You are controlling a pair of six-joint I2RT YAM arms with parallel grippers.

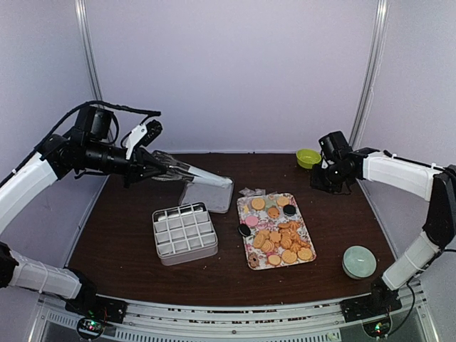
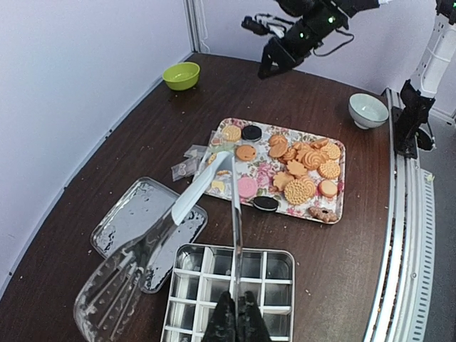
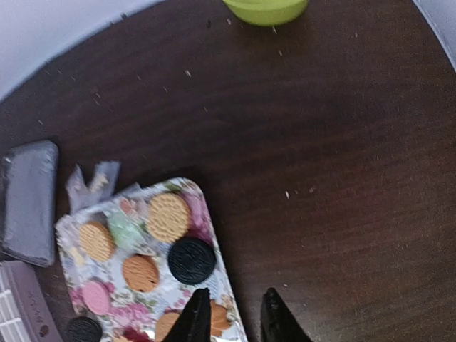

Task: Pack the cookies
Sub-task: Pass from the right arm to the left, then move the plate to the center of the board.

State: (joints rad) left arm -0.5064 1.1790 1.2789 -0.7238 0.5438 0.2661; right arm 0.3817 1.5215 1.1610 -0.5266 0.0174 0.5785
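The cookies (image 1: 281, 237) (image 2: 303, 160) (image 3: 168, 216), mostly golden-orange with a few pink and dark ones, lie on a floral tray (image 2: 260, 169). One dark cookie (image 2: 266, 203) sits on the tray's left edge. My left gripper (image 2: 236, 322) (image 1: 153, 168) is raised over the back left of the table, shut on the handle of metal tongs (image 2: 233, 206) (image 1: 203, 175). The tongs' tips point toward the tray's far end. My right gripper (image 3: 235, 320) (image 1: 320, 182) hovers over the tray's far right corner, open, with nothing between its fingers.
A white box of square compartments (image 1: 184, 231) (image 2: 229, 285) stands left of the tray, its clear lid (image 1: 208, 194) (image 2: 146, 221) behind it. A green bowl (image 1: 308, 157) (image 3: 265, 8) sits at the back right. A pale bowl (image 1: 358, 261) is front right, and a crumpled wrapper (image 1: 251, 192) lies by the tray.
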